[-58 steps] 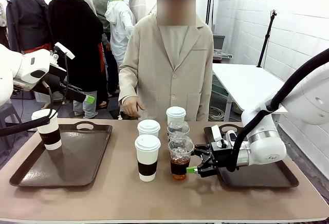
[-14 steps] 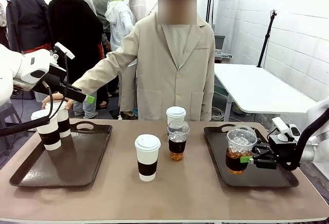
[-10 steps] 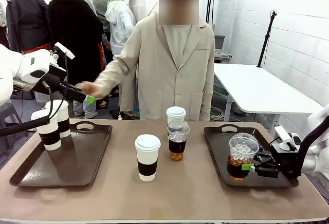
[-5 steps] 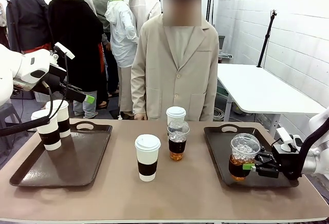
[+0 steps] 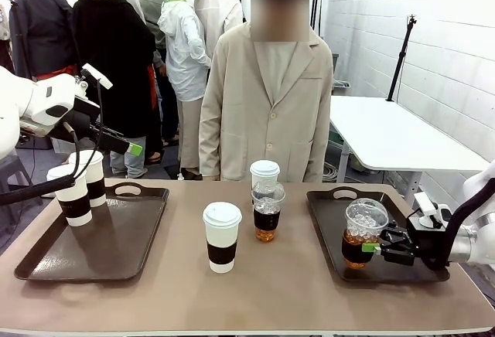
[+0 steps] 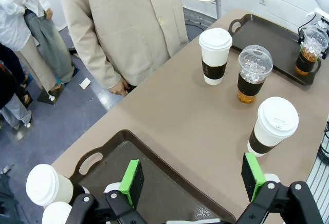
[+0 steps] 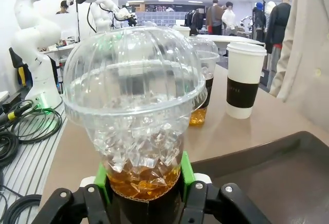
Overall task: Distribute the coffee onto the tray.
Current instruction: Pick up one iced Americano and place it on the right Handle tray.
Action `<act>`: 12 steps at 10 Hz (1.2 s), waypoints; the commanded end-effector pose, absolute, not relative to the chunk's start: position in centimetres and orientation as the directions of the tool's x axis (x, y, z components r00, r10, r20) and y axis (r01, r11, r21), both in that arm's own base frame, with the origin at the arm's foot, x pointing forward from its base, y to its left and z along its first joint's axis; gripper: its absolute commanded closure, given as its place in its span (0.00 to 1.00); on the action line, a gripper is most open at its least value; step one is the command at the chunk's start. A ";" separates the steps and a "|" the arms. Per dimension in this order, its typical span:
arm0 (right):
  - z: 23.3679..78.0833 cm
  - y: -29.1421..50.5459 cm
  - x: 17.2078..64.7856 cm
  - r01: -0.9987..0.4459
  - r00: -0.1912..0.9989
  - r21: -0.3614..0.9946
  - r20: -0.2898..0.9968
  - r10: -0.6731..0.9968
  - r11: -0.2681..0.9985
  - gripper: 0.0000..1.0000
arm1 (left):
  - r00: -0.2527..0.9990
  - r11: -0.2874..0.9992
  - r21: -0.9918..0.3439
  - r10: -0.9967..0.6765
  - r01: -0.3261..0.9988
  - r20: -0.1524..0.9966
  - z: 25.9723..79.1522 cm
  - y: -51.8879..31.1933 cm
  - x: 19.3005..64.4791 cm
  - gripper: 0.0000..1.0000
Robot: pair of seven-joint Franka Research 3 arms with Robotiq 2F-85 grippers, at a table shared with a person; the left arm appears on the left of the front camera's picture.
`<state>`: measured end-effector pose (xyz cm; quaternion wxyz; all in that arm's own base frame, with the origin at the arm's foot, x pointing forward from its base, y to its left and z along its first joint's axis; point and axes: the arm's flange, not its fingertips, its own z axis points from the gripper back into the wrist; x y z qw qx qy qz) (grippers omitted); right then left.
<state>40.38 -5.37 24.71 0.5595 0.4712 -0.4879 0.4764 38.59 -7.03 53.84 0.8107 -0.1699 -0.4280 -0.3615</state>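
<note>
Keep the right gripper (image 5: 377,249) clenched on the iced coffee cup (image 5: 360,233) at lower right until flat on the right tray (image 5: 332,202), then release and back out level, with the left gripper (image 6: 193,175) splayed empty at its wrist view's bottom; sits lower than a second ago, with the person (image 5: 267,113) no longer reaching left.

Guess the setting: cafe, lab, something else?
Likely a robotics lab staging coffee service: the white left arm by a serving tray, loose cables on the floor, bare block wall.

The table (image 5: 255,298) bears a left tray (image 5: 116,246), a right tray (image 5: 329,229) and three coffee cups (image 5: 222,236) between.
</note>
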 end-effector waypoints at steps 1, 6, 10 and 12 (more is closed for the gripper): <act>22.3 -5.1 40.3 -0.993 0.045 0.039 0.997 0.058 0.110 0.41 | 0.377 0.679 0.029 -0.442 0.734 0.814 53.8 -6.8 38.6 0.00; 21.3 -4.7 40.9 -0.990 0.067 0.057 0.995 0.078 0.126 0.41 | 0.377 0.679 0.029 -0.442 0.734 0.814 53.8 -6.8 38.6 0.00; 20.7 -4.7 41.0 -0.988 0.100 0.088 0.991 0.087 0.129 0.25 | 0.377 0.679 0.029 -0.442 0.734 0.814 53.8 -6.8 38.6 0.00; 21.1 -5.0 40.7 -0.987 0.114 0.102 0.990 0.089 0.127 0.00 | 0.377 0.679 0.029 -0.442 0.734 0.814 53.8 -6.8 38.6 0.00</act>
